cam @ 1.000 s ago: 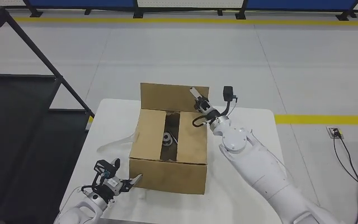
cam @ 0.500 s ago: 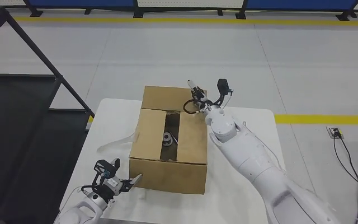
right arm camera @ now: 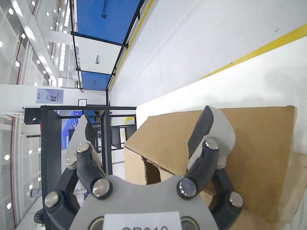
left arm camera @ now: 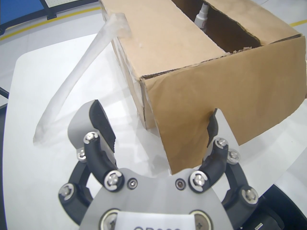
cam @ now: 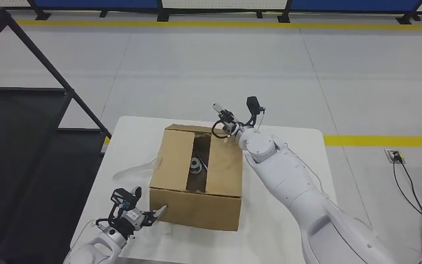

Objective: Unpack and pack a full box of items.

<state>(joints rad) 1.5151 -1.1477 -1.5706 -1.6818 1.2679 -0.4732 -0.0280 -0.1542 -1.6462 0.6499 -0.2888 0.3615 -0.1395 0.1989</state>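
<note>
Sitting near the middle of the white table (cam: 283, 152), the cardboard box (cam: 178, 165) rests on its base with its open side up, slightly skewed to the table's edges. Its 2 long top flaps lie nearly flat, leaving a narrow gap between them. The long axis of that gap runs from the far side of the table toward the robot. Through it show a white bottle (left arm camera: 201, 17) standing upright and a round metallic item (cam: 196, 162). The near end flap hangs down over the front wall. A strip of clear tape (left arm camera: 79, 68), stuck to the box's upper left edge, droops down to the tabletop beside it.

The left gripper (left arm camera: 153, 112) sits low on the table just beside the box's near left corner, pointing at the front wall. Its fingers are spread wide and grip nothing. The lower corner of the hanging flap reaches down between them and hides part of 1 finger (left arm camera: 212, 125); whether it touches cannot be told.

The right gripper (right arm camera: 145, 114) hovers at the box's far edge, by the far end of the gap. Its fingers are also spread wide and hold nothing. In the right wrist view 1 pad (right arm camera: 200, 128) overlaps the cardboard, though contact cannot be told.
</note>
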